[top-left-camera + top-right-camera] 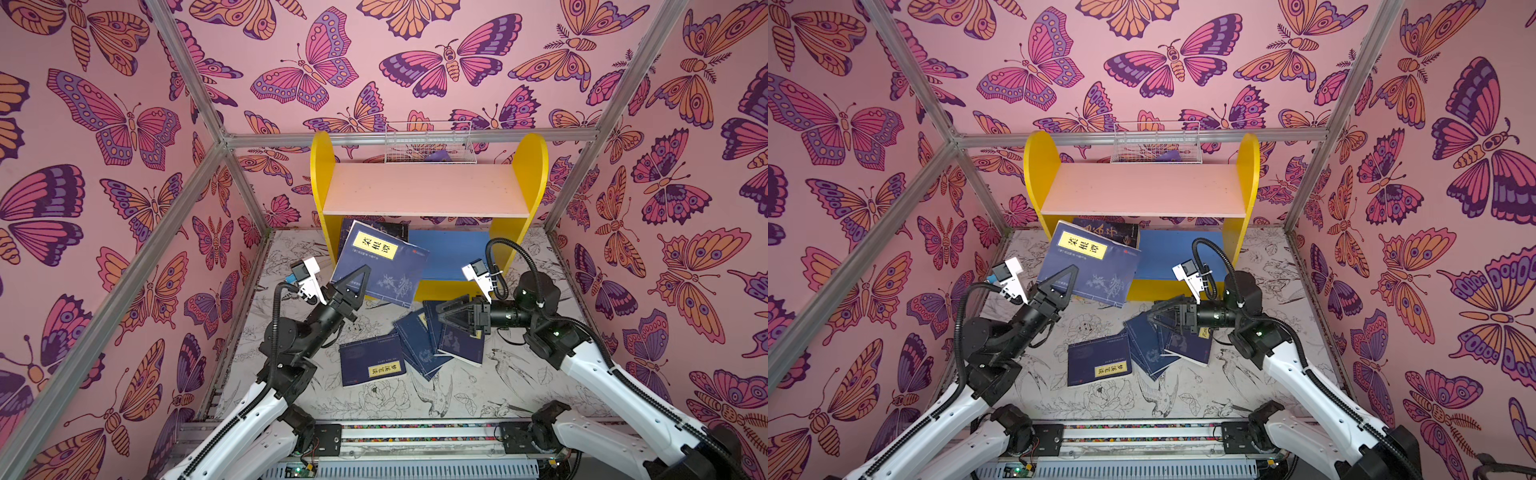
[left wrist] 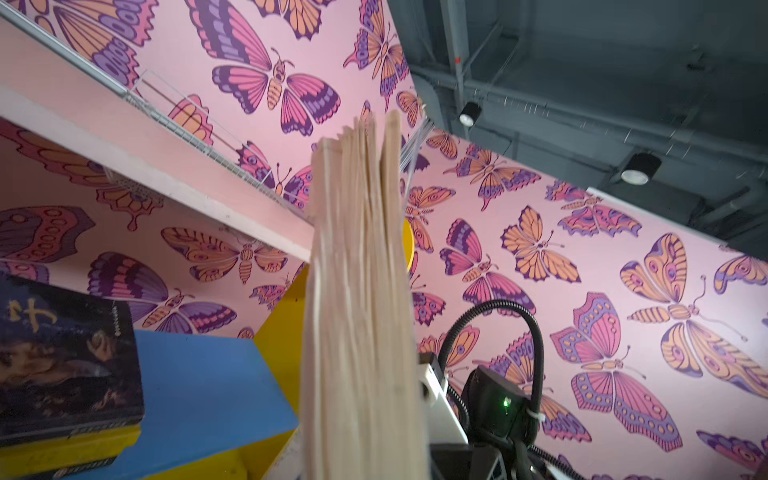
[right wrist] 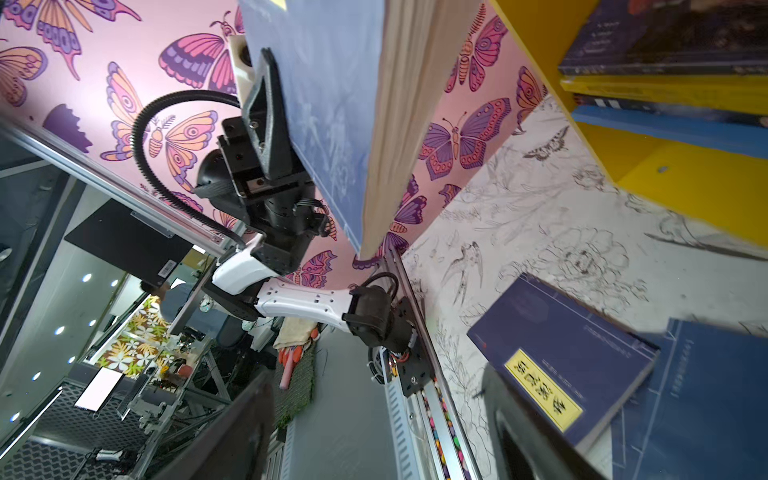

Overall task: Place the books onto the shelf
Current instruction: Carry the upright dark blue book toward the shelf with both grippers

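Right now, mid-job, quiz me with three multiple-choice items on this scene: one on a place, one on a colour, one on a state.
1. Where is the dark-covered book?
A. on the pink top board
B. on the blue lower board
C. in the wire basket

2. What colour are the shelf's side panels?
A. yellow
B. white
C. green

3. What is the left claw doing?
A. standing open over the floor
B. resting on the top board
C. gripping a navy book

Answers: 1 B, the dark book lies on the blue lower board, under the pink top board. 2 A, both round-topped panels are yellow. 3 C, the left claw is shut on the lower edge of the lifted navy book, tilted in front of the shelf; the right claw stands open above the floor books.
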Motion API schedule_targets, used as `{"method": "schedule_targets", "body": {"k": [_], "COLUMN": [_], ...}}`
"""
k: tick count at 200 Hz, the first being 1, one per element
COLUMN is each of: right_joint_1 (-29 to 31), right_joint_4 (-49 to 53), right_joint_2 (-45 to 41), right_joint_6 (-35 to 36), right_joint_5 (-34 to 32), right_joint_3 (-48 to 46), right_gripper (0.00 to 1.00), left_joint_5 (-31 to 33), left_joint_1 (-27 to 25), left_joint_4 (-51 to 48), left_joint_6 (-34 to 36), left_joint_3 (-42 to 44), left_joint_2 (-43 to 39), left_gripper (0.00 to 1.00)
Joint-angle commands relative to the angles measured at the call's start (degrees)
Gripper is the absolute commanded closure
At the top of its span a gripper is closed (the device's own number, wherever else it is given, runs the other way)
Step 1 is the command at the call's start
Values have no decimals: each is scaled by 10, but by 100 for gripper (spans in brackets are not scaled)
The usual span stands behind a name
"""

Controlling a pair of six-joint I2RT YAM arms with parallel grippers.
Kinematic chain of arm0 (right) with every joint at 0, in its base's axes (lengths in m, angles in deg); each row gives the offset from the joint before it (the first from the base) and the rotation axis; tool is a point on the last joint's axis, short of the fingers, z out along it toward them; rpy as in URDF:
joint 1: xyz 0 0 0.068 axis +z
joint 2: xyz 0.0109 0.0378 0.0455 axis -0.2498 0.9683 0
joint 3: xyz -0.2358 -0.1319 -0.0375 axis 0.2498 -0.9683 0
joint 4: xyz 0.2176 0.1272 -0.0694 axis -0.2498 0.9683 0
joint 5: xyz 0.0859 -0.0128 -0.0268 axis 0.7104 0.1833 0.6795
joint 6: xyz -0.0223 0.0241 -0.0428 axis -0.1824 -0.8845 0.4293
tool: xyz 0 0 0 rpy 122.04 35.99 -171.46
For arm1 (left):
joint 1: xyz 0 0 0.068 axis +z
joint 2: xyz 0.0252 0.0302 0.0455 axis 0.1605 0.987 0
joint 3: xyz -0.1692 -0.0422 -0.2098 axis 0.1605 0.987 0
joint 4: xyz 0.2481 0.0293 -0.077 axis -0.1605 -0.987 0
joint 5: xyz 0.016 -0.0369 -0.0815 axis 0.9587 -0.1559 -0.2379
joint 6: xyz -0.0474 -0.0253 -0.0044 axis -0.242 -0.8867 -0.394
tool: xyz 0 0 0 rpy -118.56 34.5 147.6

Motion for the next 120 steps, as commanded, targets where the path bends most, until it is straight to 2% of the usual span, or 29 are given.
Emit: {"method": "schedule_targets", "body": {"k": [1, 26, 54, 97, 120], "right_joint_1": [25, 37, 39, 39, 43], "right_joint_4": [-134, -272, -333, -430, -494], "right_joint_2": [41, 87, 122, 162, 186], "right_joint_6": [-64, -136, -178, -246, -292], "right_joint_5": [-42, -69, -88, -108, -110], "right_joint_3": [23, 28, 37, 43, 50], "right_gripper": [23, 26, 31, 53, 60], "left_joint_5": [32, 40, 40, 50, 59], "left_joint_1": [2, 2, 0, -5, -9], "left_joint_4": [146, 197, 214, 218, 224], "left_joint_6": [-57, -86, -103, -108, -108], "left_joint_3": [1, 11, 20, 32, 41], "left_joint_2": [31, 54, 62, 61, 63], "left_gripper": [100, 100, 100, 100, 100]}}
